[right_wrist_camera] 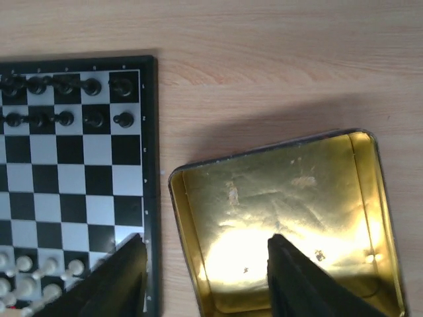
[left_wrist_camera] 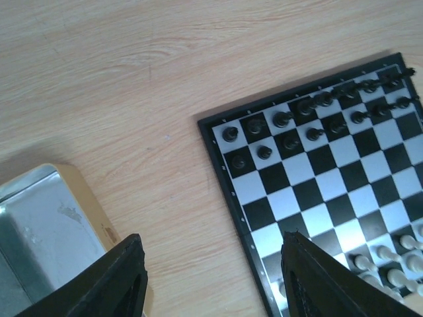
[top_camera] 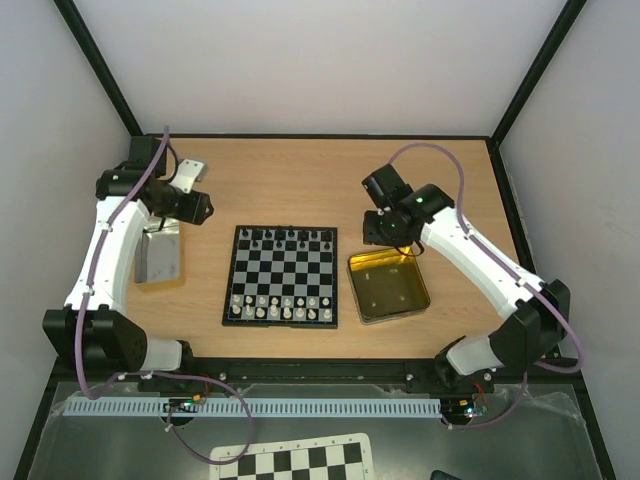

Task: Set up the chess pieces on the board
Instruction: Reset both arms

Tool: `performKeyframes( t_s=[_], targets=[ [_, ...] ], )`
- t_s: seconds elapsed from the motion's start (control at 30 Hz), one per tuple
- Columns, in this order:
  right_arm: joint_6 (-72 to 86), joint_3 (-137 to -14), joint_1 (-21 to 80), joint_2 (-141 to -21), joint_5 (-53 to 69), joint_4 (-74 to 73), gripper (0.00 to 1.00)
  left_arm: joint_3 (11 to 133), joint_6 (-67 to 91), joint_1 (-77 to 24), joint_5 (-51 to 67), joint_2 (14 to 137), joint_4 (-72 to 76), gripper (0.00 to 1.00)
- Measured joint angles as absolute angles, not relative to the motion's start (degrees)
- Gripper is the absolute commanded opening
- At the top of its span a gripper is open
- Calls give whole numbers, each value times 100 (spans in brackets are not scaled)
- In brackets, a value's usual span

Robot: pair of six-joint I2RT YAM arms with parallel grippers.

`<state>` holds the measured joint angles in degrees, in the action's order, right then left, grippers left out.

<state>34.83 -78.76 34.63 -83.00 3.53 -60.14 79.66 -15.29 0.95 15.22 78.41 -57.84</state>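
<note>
Operator: Table [top_camera: 300, 170] of pale wood fills my overhead view, with both arms reaching in from the near edge.

Supervisor: Where is the board?

Operator: I see the board [top_camera: 282, 275] lying flat in the middle of the table. The gold tin [top_camera: 388, 288] sits just beside its right edge, tilted a little off square. A silver lid [top_camera: 160, 255] lies well apart on the left.

Supervisor: And the claws?

Operator: The left gripper [left_wrist_camera: 211, 264] hangs over bare wood between the lid and the board's far left corner, fingers spread and holding nothing. The right gripper [right_wrist_camera: 206, 254] hangs over the tin's left wall, next to the board's right edge. I see its fingers parted too, with nothing between them.

Supervisor: Pieces?

Operator: The black pieces [top_camera: 285, 238] stand along the two far rows and the cream pieces [top_camera: 280, 307] along the two near rows. From here I cannot tell whether every square in those rows is filled.
</note>
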Motion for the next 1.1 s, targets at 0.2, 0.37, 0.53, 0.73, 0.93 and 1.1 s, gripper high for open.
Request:
performKeyframes(
  t_s=[0.2,0.37,0.53,0.73,0.93,1.1],
  targets=[
    [3468,-7498,3463,-7629,412,-5725,73,8143,-1892,-30,1704,7791,-6383,60],
    [3739,-7028,3463,-6919,451,-5568,83,7905,-2239,-423,1769,7487,-6700,61],
    [4010,-6847,3463,-6326,451,-5586,84,7594,-2464,-666,1837,7122,-6908,61],
    [4047,-6587,3463,-5850,460,-5704,84,7310,-2574,-773,1916,6731,-7026,61],
    [3953,-6335,3463,-5443,565,-5863,84,7238,-2646,-819,2040,6455,-7124,61],
    [3876,-6309,3463,-5253,574,-6034,85,7166,-2659,-869,2102,6381,-7185,61]
  ],
)
